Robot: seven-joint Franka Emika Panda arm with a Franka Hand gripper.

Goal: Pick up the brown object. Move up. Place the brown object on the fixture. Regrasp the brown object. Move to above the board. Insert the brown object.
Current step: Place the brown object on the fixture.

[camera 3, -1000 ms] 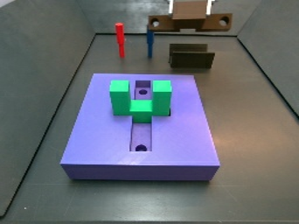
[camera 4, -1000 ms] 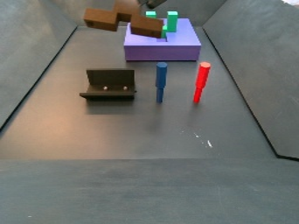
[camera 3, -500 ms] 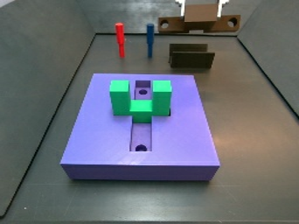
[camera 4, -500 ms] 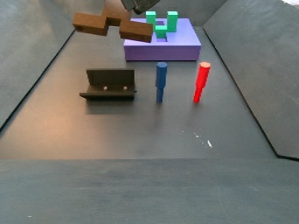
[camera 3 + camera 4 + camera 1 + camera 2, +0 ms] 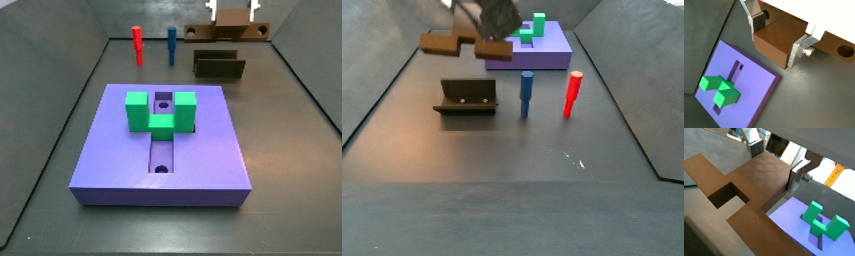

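Note:
My gripper (image 5: 777,36) is shut on the brown object (image 5: 779,41), a reddish-brown bar held across its middle between the two silver fingers (image 5: 757,22). A round hole shows near the bar's end. In both side views the brown object (image 5: 465,46) (image 5: 230,29) hangs in the air, level, above the fixture (image 5: 466,97) (image 5: 218,65) and apart from it. The gripper (image 5: 490,22) reaches down from above. The purple board (image 5: 201,150) (image 5: 549,55) with its green U-shaped block (image 5: 160,110) lies beyond the fixture. Both wrist views show the board (image 5: 751,75) (image 5: 791,218) beside and below the bar (image 5: 744,188).
A red peg (image 5: 572,94) (image 5: 138,44) and a blue peg (image 5: 527,95) (image 5: 171,45) stand upright beside the fixture. Grey walls enclose the dark floor on both sides.
The gripper has carried the brown object away from the board toward the fixture and somewhat lower. The grip has not changed.

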